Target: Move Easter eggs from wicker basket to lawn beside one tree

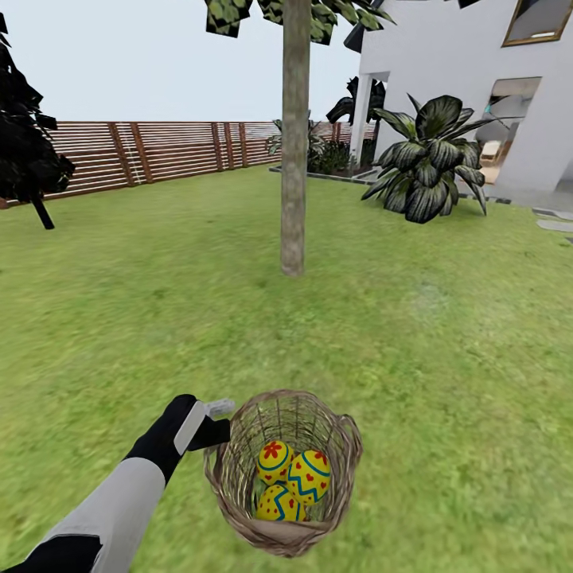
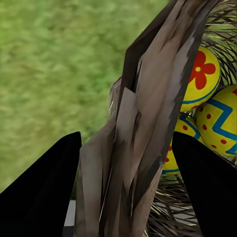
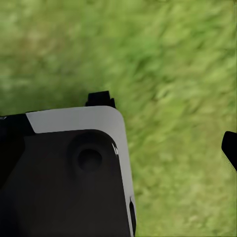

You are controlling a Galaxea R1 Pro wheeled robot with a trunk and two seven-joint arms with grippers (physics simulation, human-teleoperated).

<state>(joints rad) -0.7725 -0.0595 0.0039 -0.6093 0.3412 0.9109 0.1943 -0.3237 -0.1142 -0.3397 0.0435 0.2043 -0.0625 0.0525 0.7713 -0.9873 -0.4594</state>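
The wicker basket (image 1: 348,454) is low in the head view, and the three Easter eggs lie inside it: one with a red flower (image 1: 273,460), one with blue zigzags (image 1: 309,476) and one at the front (image 1: 278,504). My left gripper (image 1: 216,423) is at the basket's left rim. In the left wrist view the braided rim (image 2: 143,113) runs between the two black fingers (image 2: 47,182), with the eggs (image 2: 200,79) just beyond. The pale-trunked tree (image 1: 293,175) stands on the lawn (image 1: 446,342) straight ahead. One black fingertip (image 3: 230,149) of my right gripper shows over grass.
A brown slat fence (image 1: 159,151) bounds the garden at the back left, with a narrow dark tree (image 1: 28,151) before it. A palm-like plant (image 1: 430,159) and the white house (image 1: 461,72) stand at the back right. A grey and black robot part (image 3: 74,168) shows in the right wrist view.
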